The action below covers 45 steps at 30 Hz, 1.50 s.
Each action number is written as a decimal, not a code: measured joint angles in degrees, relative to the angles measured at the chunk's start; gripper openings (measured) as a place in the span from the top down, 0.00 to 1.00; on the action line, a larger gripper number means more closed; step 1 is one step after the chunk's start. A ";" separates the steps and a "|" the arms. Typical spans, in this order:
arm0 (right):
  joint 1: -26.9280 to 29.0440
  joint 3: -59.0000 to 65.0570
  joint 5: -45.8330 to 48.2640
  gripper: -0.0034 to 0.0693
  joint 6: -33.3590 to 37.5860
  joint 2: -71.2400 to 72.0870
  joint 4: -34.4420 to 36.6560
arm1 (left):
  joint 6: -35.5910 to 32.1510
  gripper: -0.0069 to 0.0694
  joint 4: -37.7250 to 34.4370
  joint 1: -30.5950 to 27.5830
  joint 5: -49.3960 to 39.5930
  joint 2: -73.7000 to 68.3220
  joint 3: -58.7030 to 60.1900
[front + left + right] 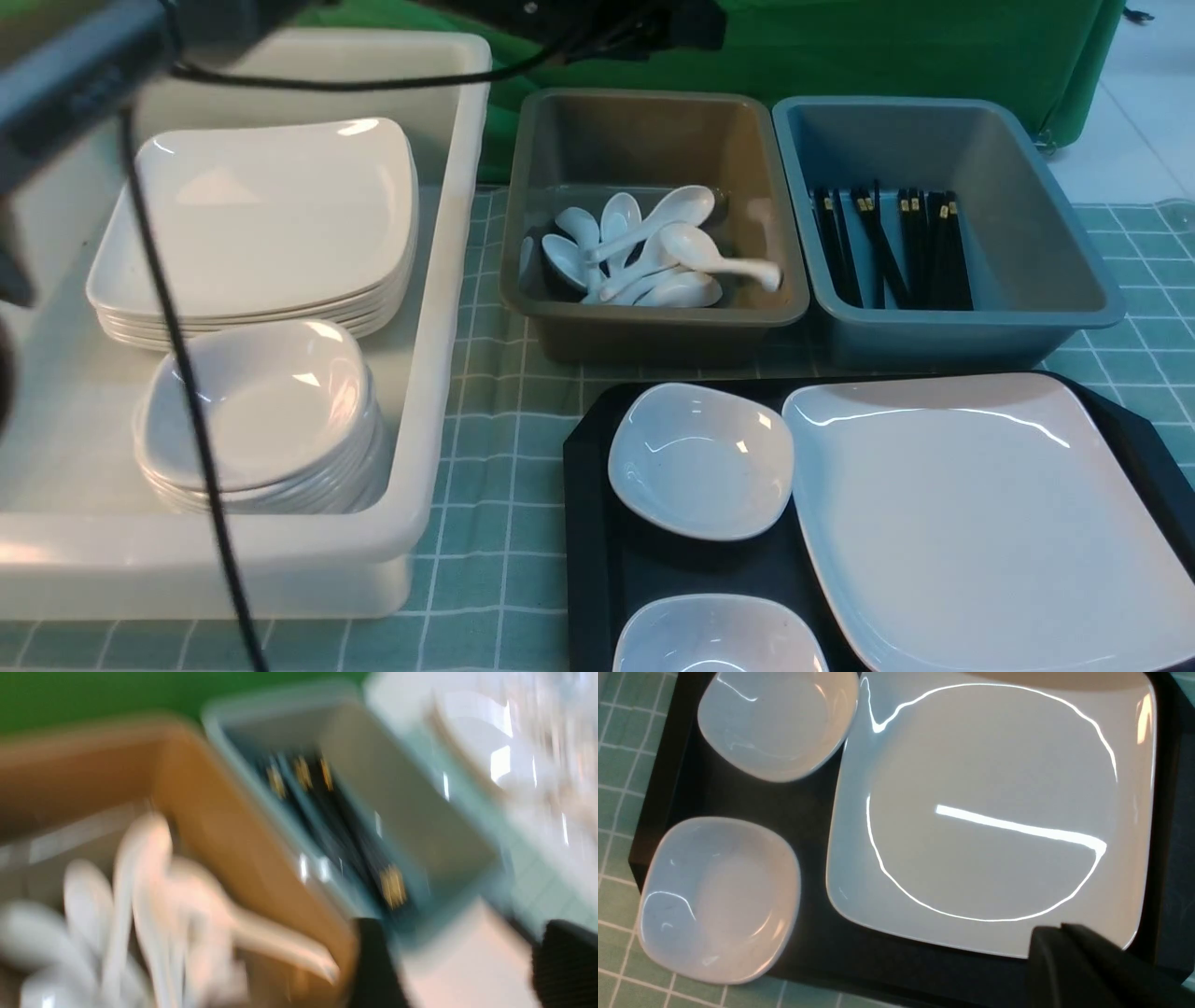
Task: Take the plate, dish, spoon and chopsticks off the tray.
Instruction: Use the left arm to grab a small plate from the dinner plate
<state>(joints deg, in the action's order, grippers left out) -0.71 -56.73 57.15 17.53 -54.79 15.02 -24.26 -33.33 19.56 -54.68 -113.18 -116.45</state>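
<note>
— Where did things stand?
— The left end effector (467, 961) was blurred, with its fingers spread. On the tray (590, 523), the dish (700, 459) sat just beside the plate (971, 523).
— The danger?
— That glossy, flat plate could slip from a rim grip and knock the dish. The right end effector (1069, 961) was shut.
— The chopsticks (943, 261)?
— In the grey bin (1055, 261), lengthwise away from the robot, gold bands far.
</note>
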 joint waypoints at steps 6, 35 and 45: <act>0.00 0.00 0.18 0.92 0.00 0.04 0.07 | 3.86 0.87 10.64 5.39 -13.33 10.22 9.69; 0.00 0.00 -0.45 0.89 0.00 0.04 0.48 | 18.08 0.20 31.75 26.79 13.83 6.11 45.96; 0.00 0.00 -1.22 0.88 0.00 0.04 0.48 | 17.86 0.44 31.13 26.79 13.07 4.87 45.90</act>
<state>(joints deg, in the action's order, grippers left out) -0.71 -56.73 55.93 17.53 -54.75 15.49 -6.40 -2.20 46.34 -41.61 -108.31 -70.55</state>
